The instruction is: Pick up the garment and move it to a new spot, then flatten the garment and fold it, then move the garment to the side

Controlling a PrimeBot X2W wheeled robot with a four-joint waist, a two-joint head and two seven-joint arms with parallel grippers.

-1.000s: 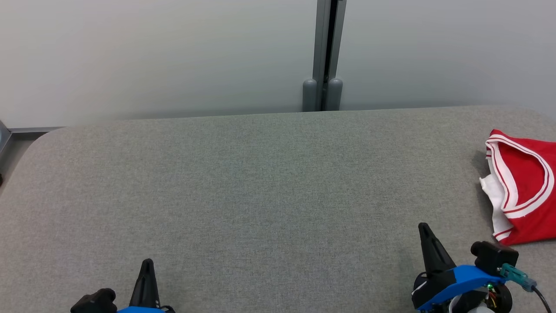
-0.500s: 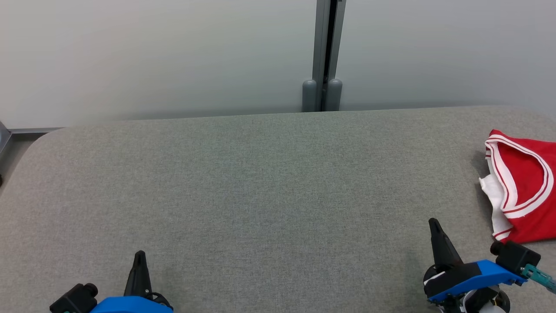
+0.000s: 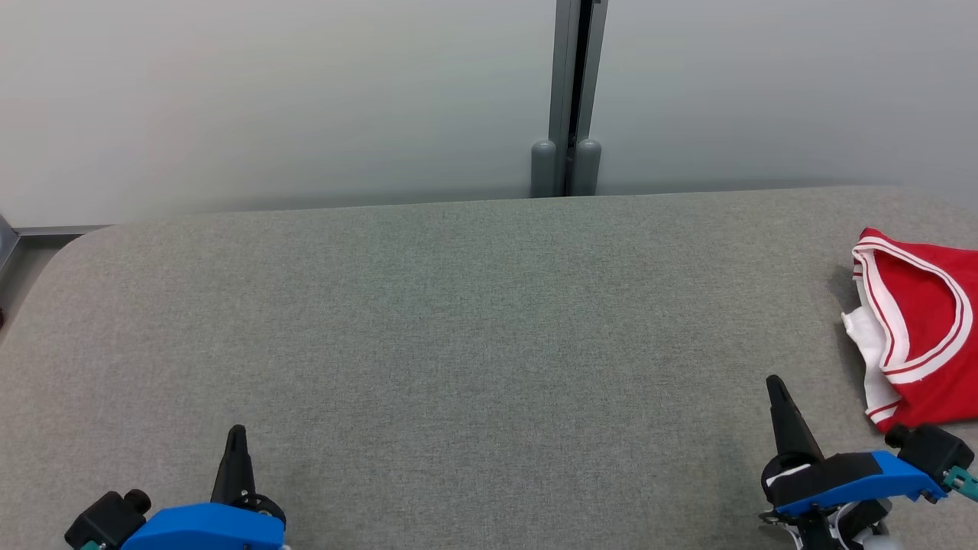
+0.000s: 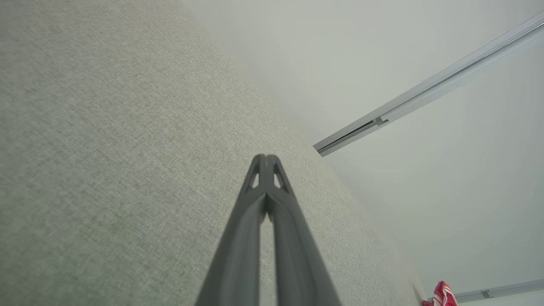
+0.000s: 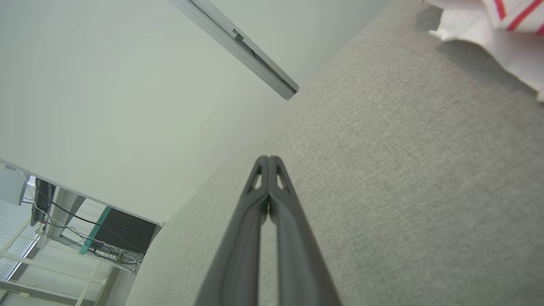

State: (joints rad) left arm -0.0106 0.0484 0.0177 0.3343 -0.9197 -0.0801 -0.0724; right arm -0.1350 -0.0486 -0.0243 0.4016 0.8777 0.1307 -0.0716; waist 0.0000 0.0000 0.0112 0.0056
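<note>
Presently, the garment (image 3: 921,328) is noted at the far right of the grey fabric surface (image 3: 458,321), on the robot's right side, partly cut off by the head view's right edge. It is red with white-and-red striped trim, and a white layer shows at its left border. It lies bunched in layers on the surface and is gripped by nothing.

The right gripper (image 3: 778,386) is seen at the lower right of the head view, pressed together into a single dark point directed up the view. The tip stands to the left of the garment, near it but apart. In the right wrist view the two fingers (image 5: 293,255) are seen to meet at their tips with nothing between them. The garment's white and striped edge appears in that view's upper right corner, clear of the tips.

The left gripper (image 3: 235,439) is recorded at the lower left of the head view, likewise pressed together and empty, well apart from the garment. In the left wrist view its fingers (image 4: 238,255) touch at the tips, and a small patch of red is visible at the bottom right.

Behind the surface, pale wall panels (image 3: 267,92) are joined by a grey post (image 3: 569,99). A dark box with cables (image 5: 123,231) is seen at the lower left of the right wrist view.
</note>
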